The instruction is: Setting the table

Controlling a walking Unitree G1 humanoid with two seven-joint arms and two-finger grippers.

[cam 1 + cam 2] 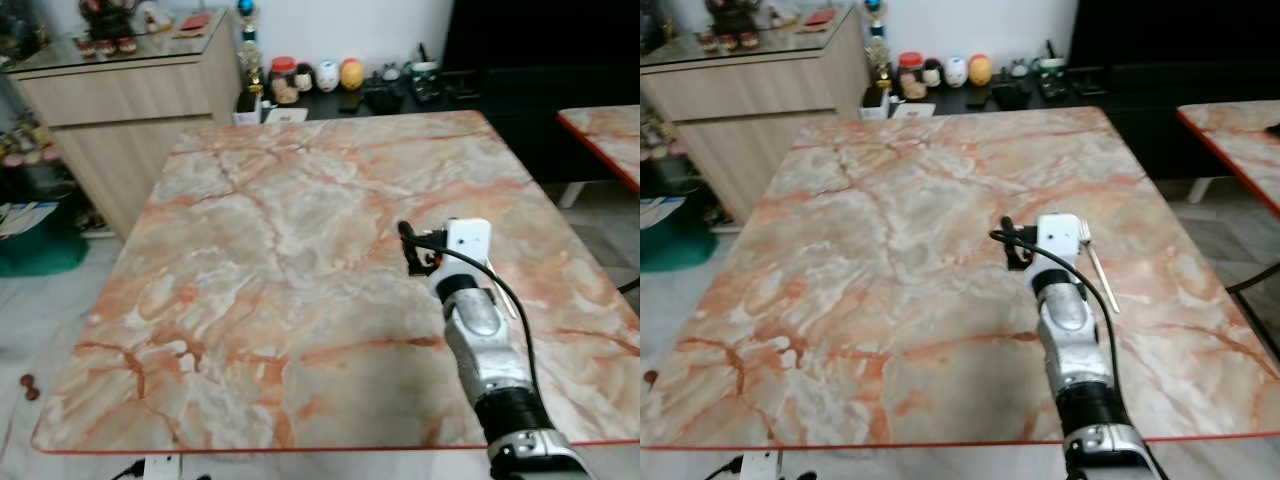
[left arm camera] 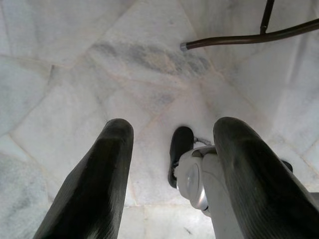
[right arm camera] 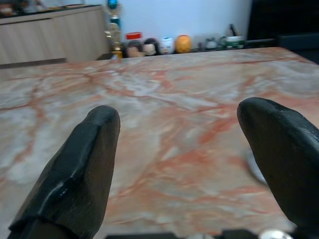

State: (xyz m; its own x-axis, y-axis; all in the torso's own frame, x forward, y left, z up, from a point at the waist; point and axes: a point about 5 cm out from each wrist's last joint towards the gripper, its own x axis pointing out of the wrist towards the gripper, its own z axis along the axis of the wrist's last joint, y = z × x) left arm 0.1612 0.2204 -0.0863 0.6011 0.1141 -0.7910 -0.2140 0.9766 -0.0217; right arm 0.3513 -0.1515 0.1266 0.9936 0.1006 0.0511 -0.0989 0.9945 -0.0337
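A large marble table (image 1: pixel 280 250) with orange veins and a red edge stands before me. A silver fork (image 1: pixel 1098 265) lies on its right half, tines pointing away from me. My right gripper (image 3: pixel 182 112) hovers low over the tabletop just left of the fork, open, with nothing between its fingers. From the head, my silver right arm (image 1: pixel 485 350) reaches in from the near right edge. My left gripper (image 2: pixel 174 127) hangs open over the pale floor beside my foot (image 2: pixel 180 149).
A wooden sideboard (image 1: pixel 120 90) stands at the back left. Jars and figurines (image 1: pixel 320 78) sit on a dark low shelf behind the table. A second marble table (image 1: pixel 605 135) is at the right. A chair's metal leg (image 2: pixel 249 37) crosses the floor.
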